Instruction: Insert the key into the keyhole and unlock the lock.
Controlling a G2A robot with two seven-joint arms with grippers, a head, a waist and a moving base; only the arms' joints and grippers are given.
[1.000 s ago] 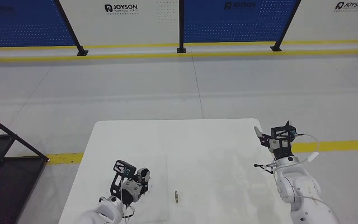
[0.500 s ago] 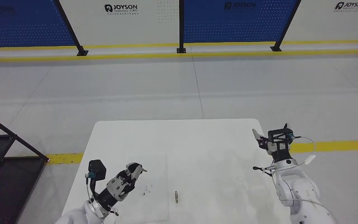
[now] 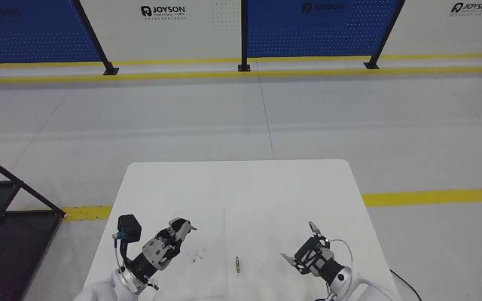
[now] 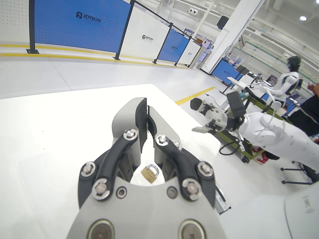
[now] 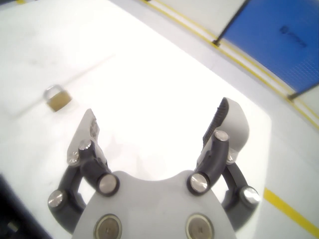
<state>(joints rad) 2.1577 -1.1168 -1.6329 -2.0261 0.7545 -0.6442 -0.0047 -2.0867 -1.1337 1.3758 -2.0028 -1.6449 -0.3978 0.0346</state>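
Note:
A small brass padlock (image 3: pixel 236 263) stands upright on the white table (image 3: pixel 248 188), near its front edge. It shows too in the left wrist view (image 4: pixel 149 174) and the right wrist view (image 5: pixel 56 99). A tiny dark thing (image 3: pixel 197 256), which may be the key, lies left of the padlock. My left gripper (image 3: pixel 184 226) hovers just left of that dark thing. Its pads (image 4: pixel 140 115) are pressed together, and I see nothing between them. My right gripper (image 3: pixel 305 252) is low over the table to the padlock's right, open and empty (image 5: pixel 157 110).
A black rack (image 3: pixel 19 207) stands beside the table's left edge. Blue and white barrier panels (image 3: pixel 316 26) line the far side of the floor. Bare tabletop stretches behind both grippers.
The right arm has swung in from the table's far right edge to the front middle, close to the padlock. The left arm rose and turned, uncovering the dark thing, then held still.

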